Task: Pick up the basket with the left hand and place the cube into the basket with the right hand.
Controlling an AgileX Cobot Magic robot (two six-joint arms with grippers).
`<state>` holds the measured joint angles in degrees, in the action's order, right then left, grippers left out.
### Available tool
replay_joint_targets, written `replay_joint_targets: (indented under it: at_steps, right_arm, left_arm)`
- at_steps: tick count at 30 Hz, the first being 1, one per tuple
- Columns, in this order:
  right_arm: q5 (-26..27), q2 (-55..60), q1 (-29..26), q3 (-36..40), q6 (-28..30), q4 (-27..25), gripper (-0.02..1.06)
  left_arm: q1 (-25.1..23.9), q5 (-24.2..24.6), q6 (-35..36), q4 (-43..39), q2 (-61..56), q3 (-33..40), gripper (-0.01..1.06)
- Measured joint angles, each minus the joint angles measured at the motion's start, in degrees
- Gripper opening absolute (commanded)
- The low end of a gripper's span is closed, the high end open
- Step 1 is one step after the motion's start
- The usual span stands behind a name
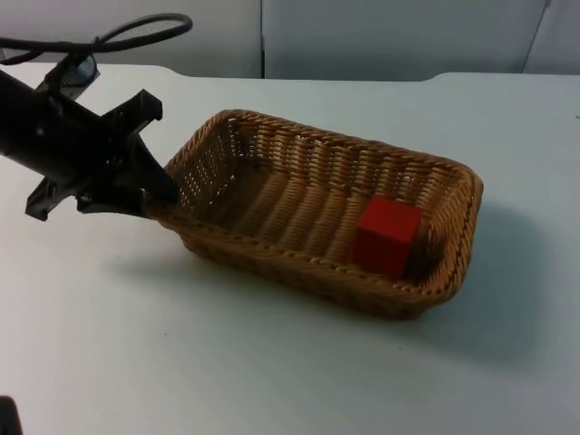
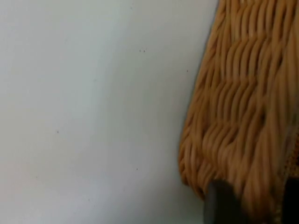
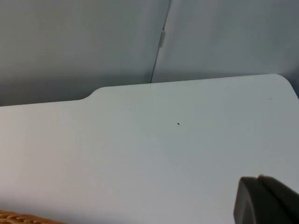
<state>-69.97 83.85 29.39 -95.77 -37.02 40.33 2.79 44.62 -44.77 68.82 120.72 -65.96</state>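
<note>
We see the left gripper [image 1: 161, 201] pinching the short end of the basket [image 1: 272, 195] on the white table [image 1: 181, 362]. The red cube [image 1: 388, 236] sits inside the basket near its far end. Our right gripper [image 3: 266, 203] waits over the table, and we cannot tell how it stands.

The top view looks down and forward from a fixed height, taking in the white surface [image 1: 272, 362], the grey partition wall [image 1: 381, 36] and the whole basket [image 1: 272, 195]. The left wrist view sits very close behind the left claw [image 1: 159, 195], facing the woven wall that the top view shows at the claw's tip. The right wrist view faces forward, low across the surface toward the partition wall.
</note>
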Motion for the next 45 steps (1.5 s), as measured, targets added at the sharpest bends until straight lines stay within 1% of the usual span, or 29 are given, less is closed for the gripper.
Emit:
replay_joint_targets:
  at_steps: [1, 2, 3, 4, 7, 10, 12, 13, 16, 17, 18, 20, 21, 23, 24, 25, 28, 29, 31, 33, 34, 35, 38, 39, 41, 42, 43, 44, 45]
  right_arm:
    - [0.0, 0.0, 0.0, 0.0, 0.0, 0.0, 0.0]
    - [0.0, 0.0, 0.0, 0.0, 0.0, 0.0, 0.0]
    - [0.0, 0.0, 0.0, 0.0, 0.0, 0.0, 0.0]
    - [0.0, 0.0, 0.0, 0.0, 0.0, 0.0, 0.0]
    - [0.0, 0.0, 0.0, 0.0, 0.0, 0.0, 0.0]
    - [0.0, 0.0, 0.0, 0.0, 0.0, 0.0, 0.0]
    - [0.0, 0.0, 0.0, 0.0, 0.0, -0.1, 0.0]
    - [0.0, 0.0, 0.0, 0.0, 0.0, -0.1, 0.0]
    - [0.0, 0.0, 0.0, 0.0, 0.2, -0.1, 0.0]
    - [0.0, 0.0, 0.0, 0.0, 0.2, -0.1, 0.0]
    - [0.0, 0.0, 0.0, 0.0, 0.9, 0.0, 0.0]
    - [0.0, 0.0, 0.0, 0.0, 2.8, 0.6, 0.0]
    - [0.0, -0.4, 0.0, 0.0, 4.1, 1.3, 0.0]
    - [0.0, -0.8, 0.0, 0.0, 4.3, 2.0, 0.0]
    - [0.0, -1.5, 0.0, 0.0, 3.8, 2.9, 0.0]
    - [0.0, -2.5, 0.0, 0.0, 2.7, 3.8, 0.0]
    - [0.0, -8.0, 0.0, 0.0, -0.8, 5.5, 0.0]
    - [0.0, -8.0, 0.0, 0.0, -0.8, 5.5, 0.0]
    - [0.0, -13.4, 0.0, 0.0, -2.1, 4.9, 0.0]
    - [0.1, -19.0, 0.0, 0.4, -2.6, 3.5, 0.0]
    - [0.1, -19.0, 0.0, 0.4, -2.6, 3.5, 0.0]
    - [0.3, -22.3, 0.0, 1.2, -2.7, 3.0, 0.0]
    - [0.3, -32.1, 0.0, 7.7, -2.9, 2.6, 0.0]
    - [0.3, -32.1, 0.0, 7.7, -2.9, 2.6, 0.0]
    - [0.3, -38.3, 0.0, 14.3, -3.5, 2.3, 0.0]
    - [0.0, -43.0, 0.0, 20.5, -4.6, 1.8, 0.0]
    - [0.0, -45.9, 0.0, 24.1, -5.6, 1.2, 0.0]
    - [0.0, -45.9, 0.0, 24.1, -5.6, 1.2, 0.0]
    - [0.7, -48.1, 0.0, 28.4, -6.4, 0.5, 0.0]
  left_arm:
    - [0.0, -0.1, -0.1, 0.1, 0.0, 0.0, 0.65]
    - [0.0, -0.1, -0.1, 0.1, 0.0, 0.0, 0.76]
    - [0.0, -0.6, -0.2, 0.5, 0.0, 0.0, 0.76]
    - [0.0, -0.9, -0.2, 0.5, 0.0, 0.0, 0.8]
    - [0.0, -1.1, -0.2, 0.5, 0.0, -0.3, 0.8]
    - [-0.2, -0.7, -0.3, 0.5, -0.4, -2.7, 0.79]
    - [-0.4, -0.3, -0.3, 0.4, -0.8, -3.9, 0.69]
    - [-0.8, 0.1, -0.5, 0.4, -1.6, -5.2, 0.69]
    - [-2.0, 0.3, 0.1, -0.3, -5.1, -8.9, 0.42]
    - [-2.0, 0.3, 0.1, -0.3, -5.1, -8.9, 0.31]
    - [-2.8, 0.3, 0.3, -1.5, -7.6, -10.7, 0.31]
    - [-3.3, 0.0, 0.6, -4.3, -11.3, -12.1, 0.06]
    - [-3.5, -0.1, 0.8, -6.3, -13.6, -12.4, 0.0]
    - [-3.5, -0.1, 1.1, -8.3, -15.9, -12.3, 0.0]
    - [-3.5, -0.2, 1.9, -11.1, -17.9, -12.3, 0.0]
    - [-3.5, -0.2, 3.0, -14.6, -20.5, -12.3, 0.0]
    - [-3.5, 0.5, 11.0, -28.4, -28.2, -12.4, 0.0]
    - [-3.5, 0.5, 11.0, -28.4, -28.2, -12.4, 0.0]
    - [-3.5, 2.0, 16.5, -36.9, -34.3, -12.2, 0.0]
    - [-3.5, 2.7, 19.7, -42.9, -41.0, -10.4, 0.0]
    - [-3.5, 2.7, 19.7, -42.9, -41.0, -10.4, 0.0]
    - [-3.5, 2.7, 20.7, -44.5, -45.0, -8.7, 0.0]
    - [-3.5, 0.9, 22.3, -46.2, -57.0, -2.5, 0.0]
    - [-3.5, 0.9, 22.3, -46.2, -57.0, -2.5, 0.0]
    - [-3.5, -0.9, 23.2, -46.4, -64.9, 2.6, 0.0]
    - [-3.5, -1.5, 23.3, -46.5, -69.9, 4.5, 0.0]
    - [-3.5, -2.1, 23.8, -46.6, -75.0, 7.7, 0.0]
    - [-3.5, -2.1, 23.8, -46.6, -75.0, 7.7, 0.0]
    - [-3.5, -2.2, 24.4, -46.7, -77.9, 9.5, 0.0]
